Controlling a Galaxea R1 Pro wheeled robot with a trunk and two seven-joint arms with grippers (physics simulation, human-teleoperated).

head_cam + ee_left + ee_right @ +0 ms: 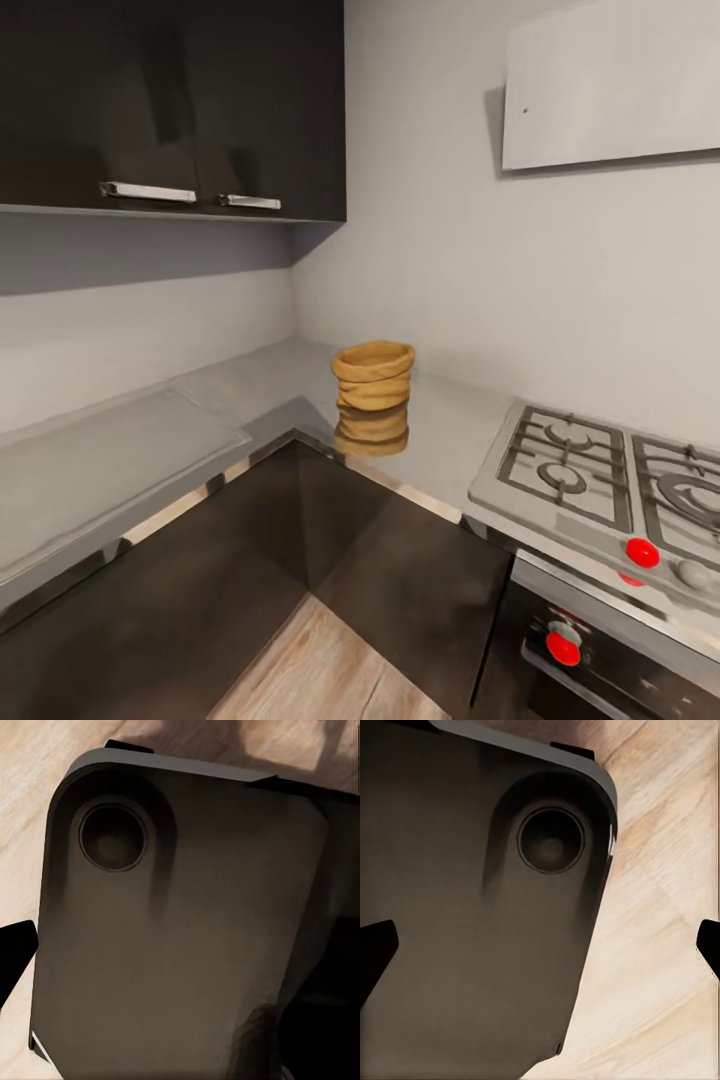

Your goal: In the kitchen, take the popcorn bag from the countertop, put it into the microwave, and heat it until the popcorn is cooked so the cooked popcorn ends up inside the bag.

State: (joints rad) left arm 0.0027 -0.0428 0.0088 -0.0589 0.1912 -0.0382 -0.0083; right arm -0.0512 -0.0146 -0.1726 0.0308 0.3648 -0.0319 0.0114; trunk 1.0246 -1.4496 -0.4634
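Note:
The popcorn bag (373, 375), a mustard-yellow sack with ringed folds and a rolled rim, stands upright on the pale grey countertop (250, 385) near the inner corner, its reflection showing on the glossy surface below it. The microwave is out of view. In the left wrist view my left gripper (180, 960) hangs over the robot's dark base (187, 930), one black fingertip (15, 952) at the picture's edge. My right gripper (540, 945) is open too, fingertips (375, 945) spread wide with nothing between them, above the base and wood floor (660, 945).
A steel gas hob (600, 480) sits right of the bag, with an oven front and red knobs (563, 648) beneath. Dark wall cabinets (170, 100) hang over the left counter and a white hood (610, 85) over the hob. Dark lower cabinets (400, 570) wrap the corner above wood floor (330, 670).

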